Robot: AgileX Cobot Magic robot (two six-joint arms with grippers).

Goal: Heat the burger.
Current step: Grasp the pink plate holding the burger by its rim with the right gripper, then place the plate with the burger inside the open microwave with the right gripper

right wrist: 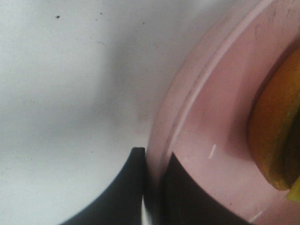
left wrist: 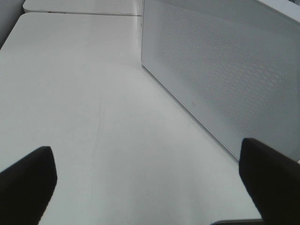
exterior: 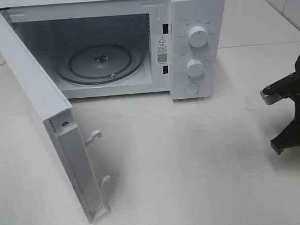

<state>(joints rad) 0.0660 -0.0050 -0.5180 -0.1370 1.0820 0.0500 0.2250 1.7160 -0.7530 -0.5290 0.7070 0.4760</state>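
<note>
Only a sliver of the burger [right wrist: 276, 136] shows, close up and blurred in the right wrist view. There is a curved, glossy golden-brown flank of bun, and under it a bright yellow corner that may be the cheese slice. It sits on the pink plate [right wrist: 211, 117], in from the raised rim, with a band of bare pink between bun and rim.

The right gripper [right wrist: 152, 159] is clamped on that rim. One black finger [right wrist: 126, 187] lies against the outside of the rim, over the white table. The other lies on the inside, over the plate's floor. The rim is pinched between them with almost no gap. The gripper touches the plate alone, not the burger.

From the high camera the right arm [exterior: 292, 114] comes in at 3 o'clock, at the very edge of the table [exterior: 194, 166].

The left gripper [left wrist: 147, 183] has its jaws spread wide, with the black fingertips [left wrist: 28, 187] far apart. It holds nothing and hangs over bare tabletop, near an upright perforated white panel [left wrist: 225, 75].

The microwave [exterior: 196, 38] stands at 12 o'clock. Its door [exterior: 31, 89] is swung fully out towards 8 o'clock, and the glass turntable [exterior: 101, 62] lies bare in the cavity.
</note>
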